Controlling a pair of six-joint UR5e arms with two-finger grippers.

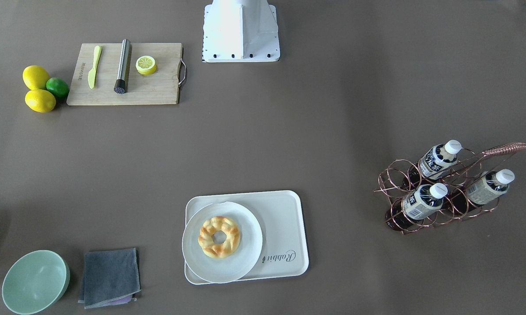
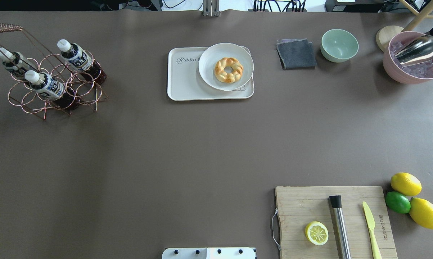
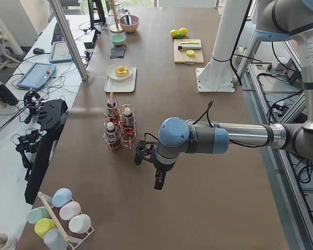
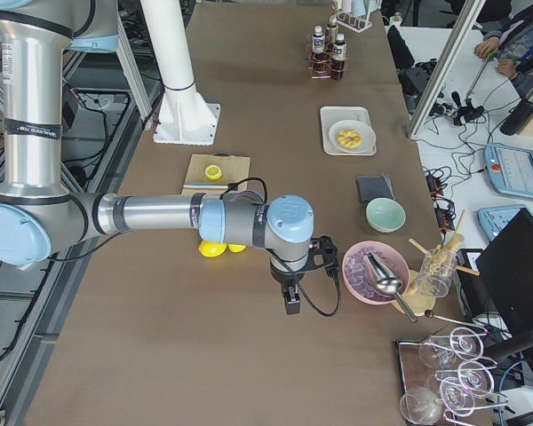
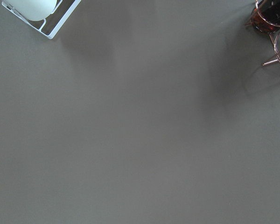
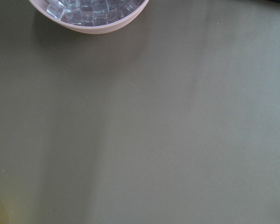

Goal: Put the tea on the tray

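Tea [image 1: 438,160] leans in a copper rack [image 1: 505,148] at the view's right, with two more bottles [image 1: 490,187] beside it. Well apart, the tray [image 1: 284,223] holds a plate [image 1: 245,258] that overhangs its rim; a doughnut [image 1: 219,236] lies on the plate.

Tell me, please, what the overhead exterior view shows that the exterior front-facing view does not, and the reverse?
Only the overhead view shows the pink bowl of ice with a metal scoop in it, and a round wooden disc beside it. Only the front-facing view shows the upright part of the robot's white pedestal. Both share the copper wire rack with three bottles, the tray carrying the plate and doughnut, the grey cloth, green bowl, cutting board, two lemons and a lime.
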